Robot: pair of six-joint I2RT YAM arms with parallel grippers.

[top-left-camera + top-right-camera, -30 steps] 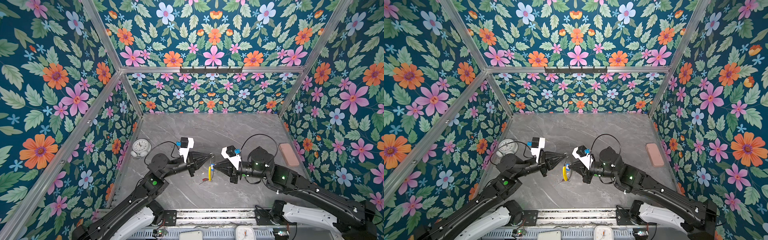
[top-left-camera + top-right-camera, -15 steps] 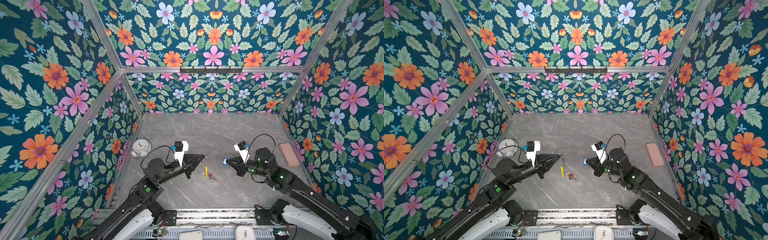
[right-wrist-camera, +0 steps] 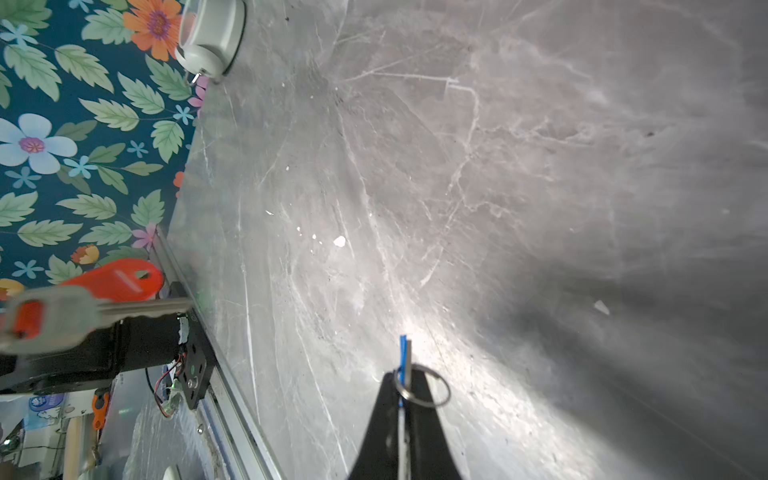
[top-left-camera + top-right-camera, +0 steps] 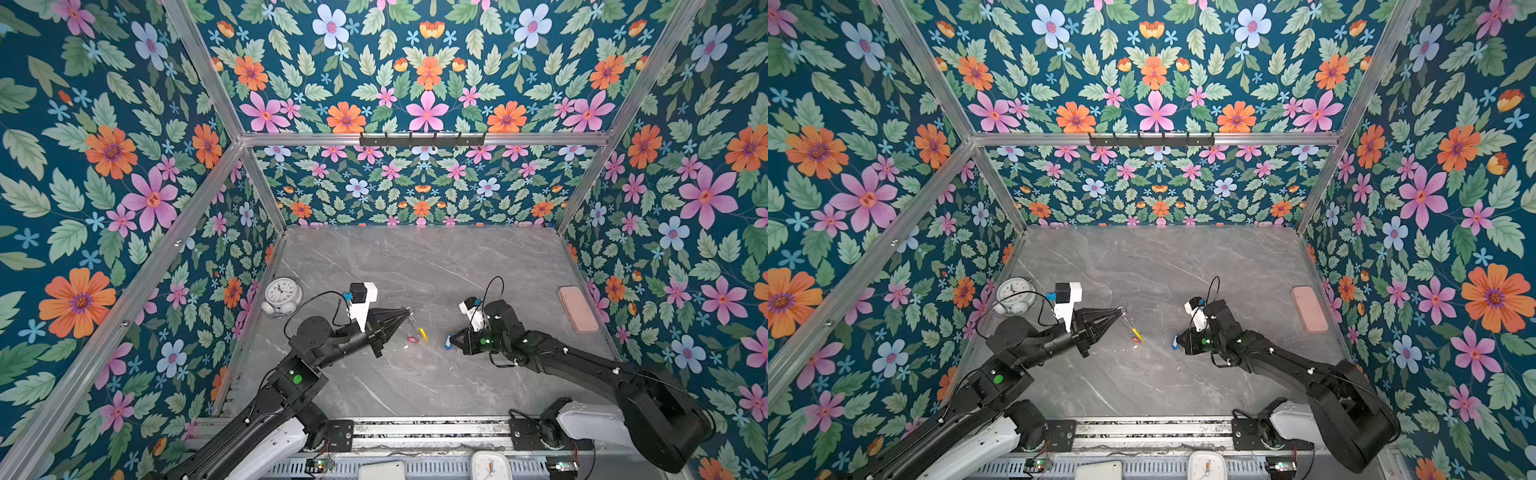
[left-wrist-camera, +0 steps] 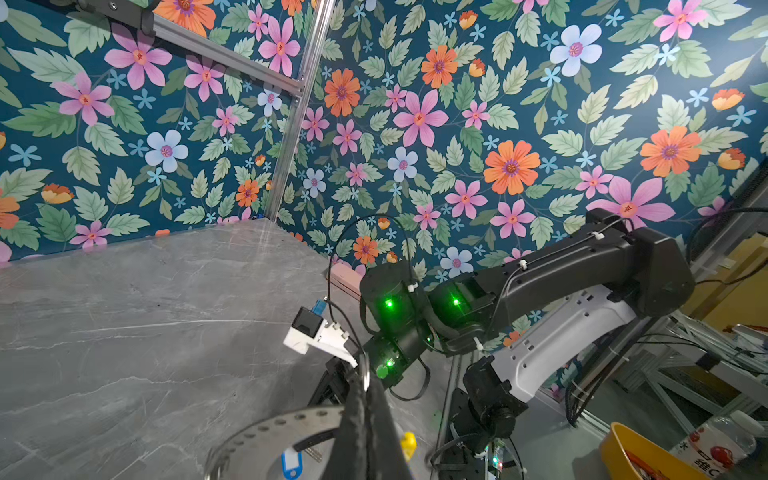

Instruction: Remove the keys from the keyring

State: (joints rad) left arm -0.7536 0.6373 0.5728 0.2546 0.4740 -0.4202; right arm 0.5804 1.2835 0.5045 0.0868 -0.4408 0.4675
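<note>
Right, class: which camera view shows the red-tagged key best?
The right wrist view: the red-tagged key fills a corner, red tag and silver blade distinct, though slightly blurred. In both top views it is only a tiny red speck. The left wrist view does not show it.

Both top views look steeply down on the whole table (image 4: 415,270). Wrist cameras look closely along the left pincer (image 5: 365,386) and right pincer (image 3: 402,380).
</note>
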